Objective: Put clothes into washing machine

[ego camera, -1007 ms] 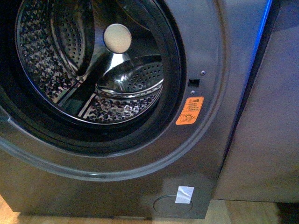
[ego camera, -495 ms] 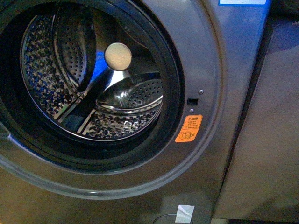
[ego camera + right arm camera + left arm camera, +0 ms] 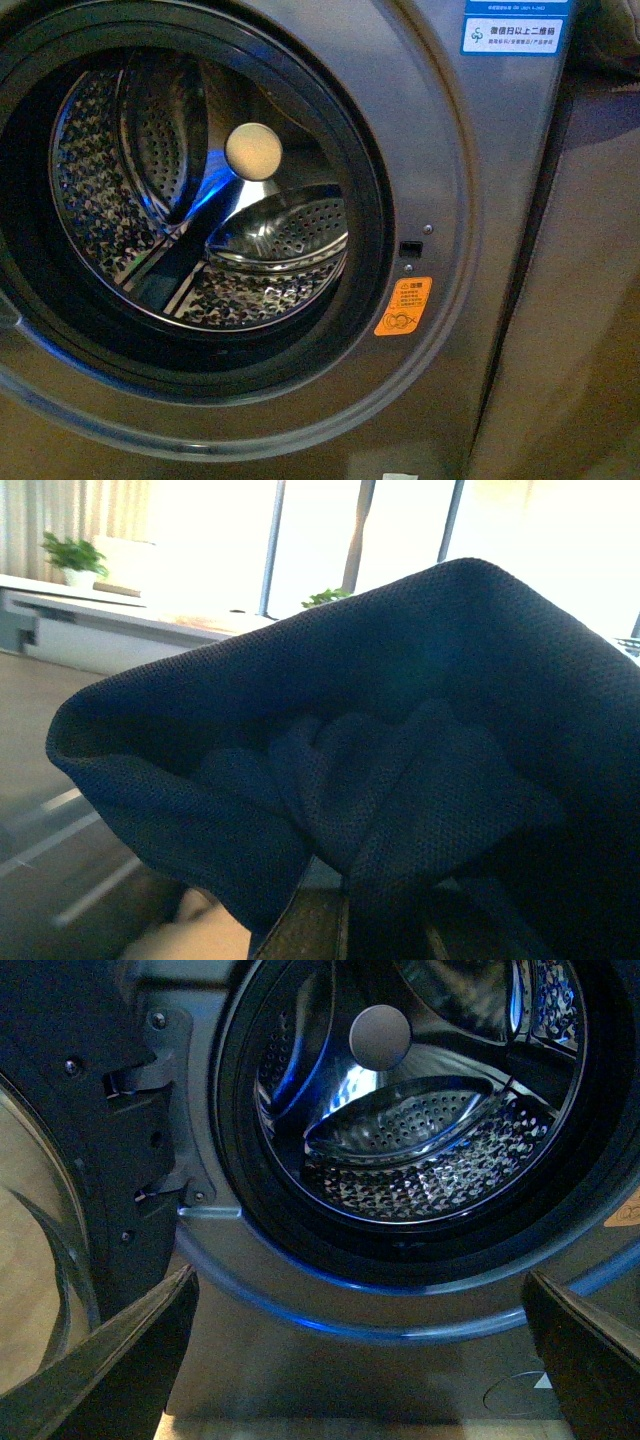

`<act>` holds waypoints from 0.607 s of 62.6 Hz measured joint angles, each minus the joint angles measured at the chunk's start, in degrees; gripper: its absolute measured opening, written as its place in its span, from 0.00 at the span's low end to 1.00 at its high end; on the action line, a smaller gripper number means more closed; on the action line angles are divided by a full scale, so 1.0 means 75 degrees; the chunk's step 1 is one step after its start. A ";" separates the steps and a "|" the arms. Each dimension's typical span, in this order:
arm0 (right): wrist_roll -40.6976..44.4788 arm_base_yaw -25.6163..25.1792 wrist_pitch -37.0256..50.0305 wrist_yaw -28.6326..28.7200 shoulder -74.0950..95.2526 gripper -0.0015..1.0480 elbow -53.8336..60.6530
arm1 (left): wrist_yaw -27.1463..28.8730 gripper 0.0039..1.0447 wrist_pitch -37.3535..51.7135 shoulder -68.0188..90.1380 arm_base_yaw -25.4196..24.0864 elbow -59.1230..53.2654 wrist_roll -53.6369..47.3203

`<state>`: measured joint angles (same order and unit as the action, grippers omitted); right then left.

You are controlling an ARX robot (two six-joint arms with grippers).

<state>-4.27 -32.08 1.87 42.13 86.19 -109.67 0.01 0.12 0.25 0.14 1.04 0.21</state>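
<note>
The washing machine (image 3: pixel 440 150) is a dark grey front-loader that fills the front view. Its round porthole is open onto the shiny perforated steel drum (image 3: pixel 250 270), lit blue inside. An orange warning sticker (image 3: pixel 403 306) sits right of the porthole. Neither arm shows in the front view. In the left wrist view my left gripper (image 3: pixel 360 1360) is open and empty, its dark fingers (image 3: pixel 120 1360) spread wide before the machine's lower front (image 3: pixel 330 1350), below the drum (image 3: pixel 420 1150). In the right wrist view my right gripper (image 3: pixel 345 920) is shut on the clothes (image 3: pixel 400 770), dark navy knit fabric bunched over the jaws.
The machine's open door (image 3: pixel 50 1210) hangs at the hinge side in the left wrist view. A plain grey-brown panel (image 3: pixel 580 320) stands right of the machine. A blue label (image 3: pixel 515 35) is on its upper front. Bright windows and potted plants (image 3: pixel 72 555) lie behind the clothes.
The front view has shifted upward: the porthole and orange sticker sit lower in frame, the blue label has come into view, and the white tag at the bottom has nearly left it.
</note>
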 joint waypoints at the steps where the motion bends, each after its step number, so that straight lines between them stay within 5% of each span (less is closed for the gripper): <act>1: 0.0003 0.0099 -0.0087 -0.0038 0.0000 0.06 -0.0085 | 0.0000 0.94 0.0000 0.0000 0.0000 0.0000 0.0000; 23: 0.1169 0.5021 -0.2087 -0.2454 0.0000 0.06 -0.1151 | -0.0003 0.94 0.0000 0.0000 0.0000 0.0000 0.0000; 38: 0.1915 0.7498 -0.2337 -0.3652 0.0000 0.06 -0.1314 | 0.0000 0.94 0.0000 0.0000 0.0000 0.0000 0.0000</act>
<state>10.09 24.16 -15.66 14.74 86.19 -119.52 0.01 0.12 0.25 0.14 1.04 0.21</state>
